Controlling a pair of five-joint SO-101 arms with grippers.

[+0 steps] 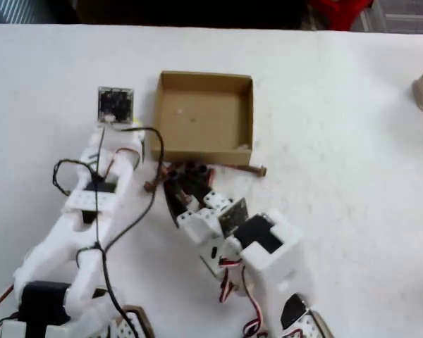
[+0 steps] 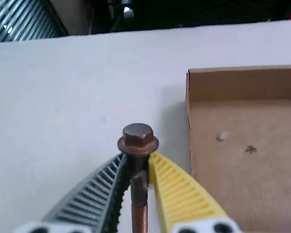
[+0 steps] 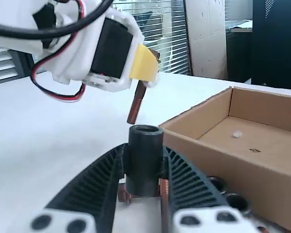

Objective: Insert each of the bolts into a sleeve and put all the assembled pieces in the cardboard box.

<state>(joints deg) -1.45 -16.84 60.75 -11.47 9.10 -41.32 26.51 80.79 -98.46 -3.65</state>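
— What does the left gripper (image 2: 136,165) have?
— Its grey and yellow fingers are pinched on the shank of a copper bolt (image 2: 138,140), and the hex head stands past the fingertips. In the right wrist view that bolt hangs threaded end down, slightly tilted. It is off the table and apart from the sleeve.
— And the right gripper (image 3: 143,158)?
— It is clamped round a black sleeve (image 3: 144,145), which stands upright with its open bore facing up.
— Where is that in the high view?
— The right gripper is near the middle of the frame, just below the lower-left corner of the cardboard box (image 1: 204,76). The box sits open in the upper middle, and the left arm is to its left.
— What else is on the white table (image 1: 338,105)?
— A loose bolt (image 1: 250,169) lies flat just under the box's lower wall, toward the right corner. A second bolt (image 1: 152,184) lies left of the right gripper. Spare sleeves (image 3: 217,183) rest just beside the box's outer wall.
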